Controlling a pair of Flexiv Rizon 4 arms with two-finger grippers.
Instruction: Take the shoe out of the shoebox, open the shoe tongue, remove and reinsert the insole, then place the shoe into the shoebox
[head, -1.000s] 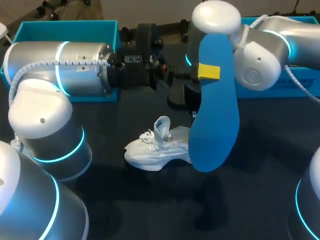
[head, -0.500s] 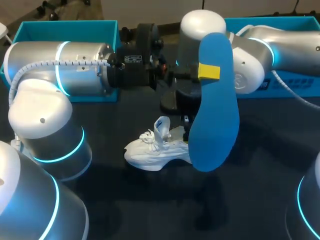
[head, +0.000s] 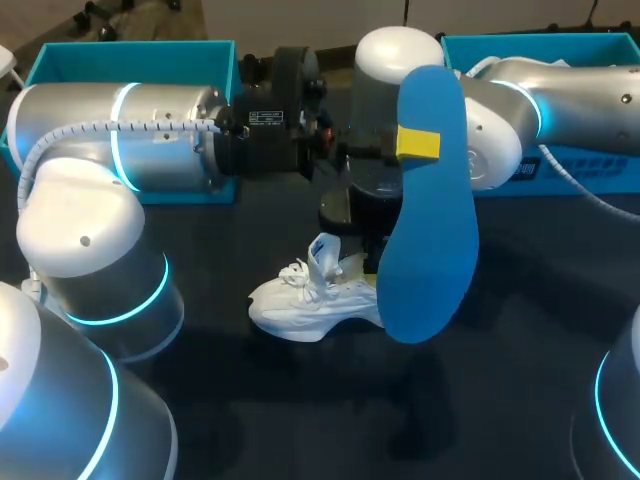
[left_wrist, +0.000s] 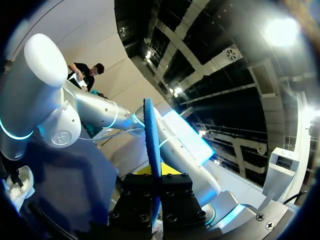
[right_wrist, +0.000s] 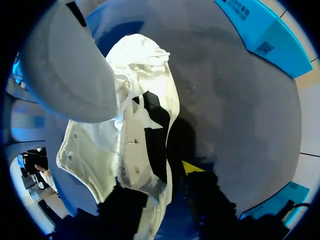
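A white shoe (head: 310, 295) lies on the dark table, tongue raised; in the right wrist view the shoe (right_wrist: 130, 120) fills the space just ahead of the gripper. My left gripper (left_wrist: 155, 200) is shut on the blue insole (left_wrist: 151, 145), which shows edge-on there. In the head view the blue insole (head: 430, 210) stands upright in front of the shoe's heel, one yellow fingertip (head: 418, 143) of my left gripper against it. My right gripper (head: 368, 248) is low at the shoe's heel, partly behind the insole. The right gripper (right_wrist: 167, 175) straddles the shoe's collar wall.
A teal shoebox (head: 130, 60) stands at the back left behind my left arm. A second teal box (head: 560, 50) stands at the back right behind my right arm; its wall (right_wrist: 260, 30) shows beyond the shoe. Bare dark table lies in front of the shoe.
My right arm has swung in to the left and come down over the shoe's heel. The left arm, the insole and the shoe have stayed where they were.
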